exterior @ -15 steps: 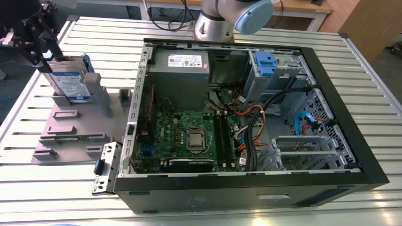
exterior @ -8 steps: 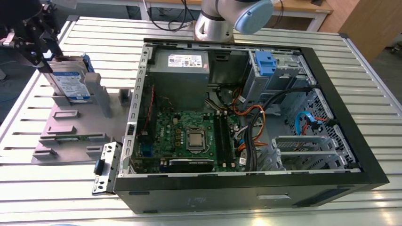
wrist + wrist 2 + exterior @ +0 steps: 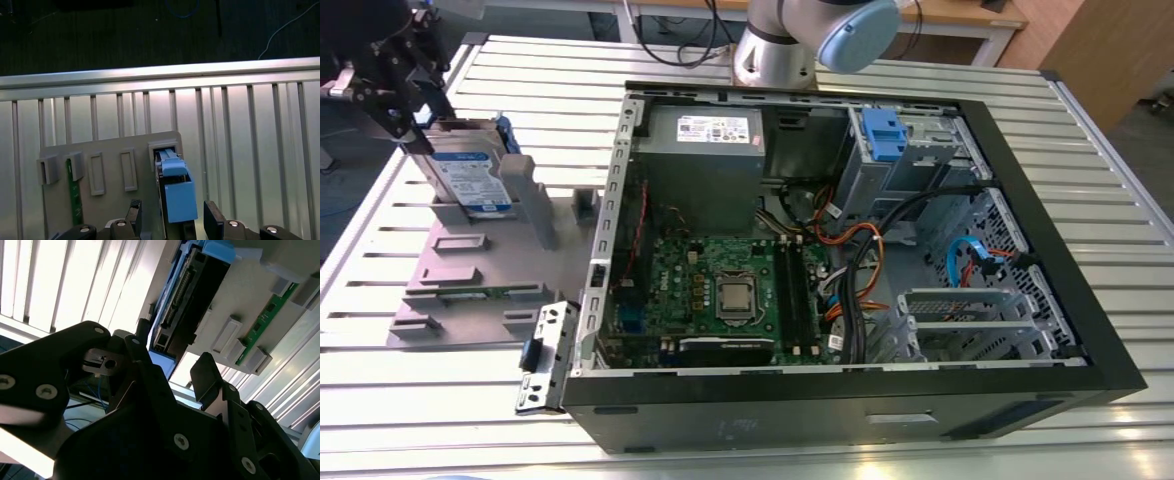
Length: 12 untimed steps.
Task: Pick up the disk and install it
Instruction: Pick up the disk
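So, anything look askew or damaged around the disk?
Nothing stands out. The disk stands upright in its grey holder, the open gripper on either side of its top end; no damage shows.

Open computer case (image 3: 854, 400) on slatted table (image 3: 1114, 155); grey fixture (image 3: 494, 272) beside.

Slatted metal table (image 3: 434, 410), open black computer case (image 3: 854, 402) lying on it, grey parts holder (image 3: 494, 266) just beside the case
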Each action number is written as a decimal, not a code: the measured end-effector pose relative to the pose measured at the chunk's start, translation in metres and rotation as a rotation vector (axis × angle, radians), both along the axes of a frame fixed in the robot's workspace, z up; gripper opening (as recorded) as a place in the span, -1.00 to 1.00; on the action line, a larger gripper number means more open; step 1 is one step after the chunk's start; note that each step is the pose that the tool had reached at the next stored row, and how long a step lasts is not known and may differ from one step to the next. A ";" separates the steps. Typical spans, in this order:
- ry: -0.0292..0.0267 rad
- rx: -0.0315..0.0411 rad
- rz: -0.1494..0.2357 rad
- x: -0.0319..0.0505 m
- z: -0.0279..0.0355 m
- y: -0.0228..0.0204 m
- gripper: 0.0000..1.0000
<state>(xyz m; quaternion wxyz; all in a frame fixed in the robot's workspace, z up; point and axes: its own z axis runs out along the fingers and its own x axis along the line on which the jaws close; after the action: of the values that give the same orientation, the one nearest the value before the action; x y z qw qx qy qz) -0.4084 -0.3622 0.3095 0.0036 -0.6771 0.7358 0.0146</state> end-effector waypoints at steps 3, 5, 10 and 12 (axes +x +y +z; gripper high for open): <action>0.0001 -0.0001 0.000 -0.0009 -0.0005 0.0018 0.21; 0.0002 -0.0001 0.000 -0.0023 -0.0011 0.0035 0.21; 0.0002 -0.0009 0.002 -0.0071 -0.0027 0.0081 0.21; 0.0002 -0.0049 0.007 -0.0080 -0.0033 0.0099 0.21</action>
<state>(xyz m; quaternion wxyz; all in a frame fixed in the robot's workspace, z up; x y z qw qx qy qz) -0.4163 -0.3523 0.3062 0.0018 -0.6798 0.7333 0.0128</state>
